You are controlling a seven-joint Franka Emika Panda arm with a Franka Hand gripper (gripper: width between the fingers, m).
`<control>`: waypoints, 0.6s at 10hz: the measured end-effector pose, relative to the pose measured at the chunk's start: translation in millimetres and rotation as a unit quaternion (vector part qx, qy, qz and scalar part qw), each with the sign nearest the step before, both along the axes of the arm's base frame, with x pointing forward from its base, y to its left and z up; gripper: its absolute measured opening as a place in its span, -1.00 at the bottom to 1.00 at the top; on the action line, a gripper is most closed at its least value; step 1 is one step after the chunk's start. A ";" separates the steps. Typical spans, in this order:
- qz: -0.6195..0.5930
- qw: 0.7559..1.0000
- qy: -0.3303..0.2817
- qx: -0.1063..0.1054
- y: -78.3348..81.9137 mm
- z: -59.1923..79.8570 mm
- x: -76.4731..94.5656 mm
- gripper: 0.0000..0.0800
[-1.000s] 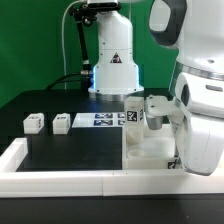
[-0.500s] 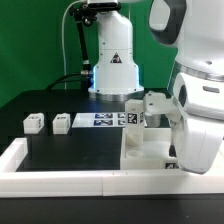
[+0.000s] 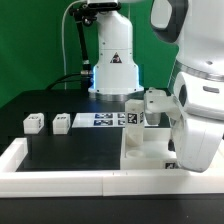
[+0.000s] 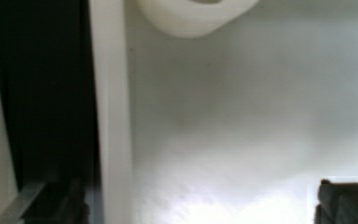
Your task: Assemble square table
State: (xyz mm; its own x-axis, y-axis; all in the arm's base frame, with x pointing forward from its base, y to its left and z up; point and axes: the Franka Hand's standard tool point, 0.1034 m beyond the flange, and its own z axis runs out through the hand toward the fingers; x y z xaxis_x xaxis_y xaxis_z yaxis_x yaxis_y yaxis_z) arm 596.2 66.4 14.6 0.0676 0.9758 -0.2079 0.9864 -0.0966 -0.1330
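The square table's top (image 3: 150,148) is a flat white slab lying on the black surface at the exterior view's right. A white tagged leg (image 3: 131,118) stands at its far left corner. Two more leg blocks (image 3: 33,122) (image 3: 61,123) lie apart on the black surface at the left. In the wrist view my gripper (image 4: 202,205) hangs over the slab (image 4: 247,120) near its edge, open. Its dark fingertips (image 4: 348,200) stand far apart with nothing between them. A rounded white part (image 4: 194,15) shows ahead. In the exterior view the arm hides the fingers.
The marker board (image 3: 100,120) lies between the loose legs and the slab. A long white rail (image 3: 70,181) borders the black surface along the front and left. The arm's white base (image 3: 113,60) stands behind, and its large links (image 3: 200,110) fill the right.
The gripper has gone from shut to wide open. The hand has shifted slightly over the slab; the slab and its standing leg have shifted slightly toward the front; the loose legs have stayed put.
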 end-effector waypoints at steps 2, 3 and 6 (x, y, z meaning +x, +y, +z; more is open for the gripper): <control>-0.007 1.000 -0.006 -0.001 1.1 7.5 2.3 0.62; -0.030 0.999 -0.018 -0.002 3.5 19.7 3.2 0.62; -0.148 0.988 -0.036 -0.028 9.4 48.6 -6.1 0.62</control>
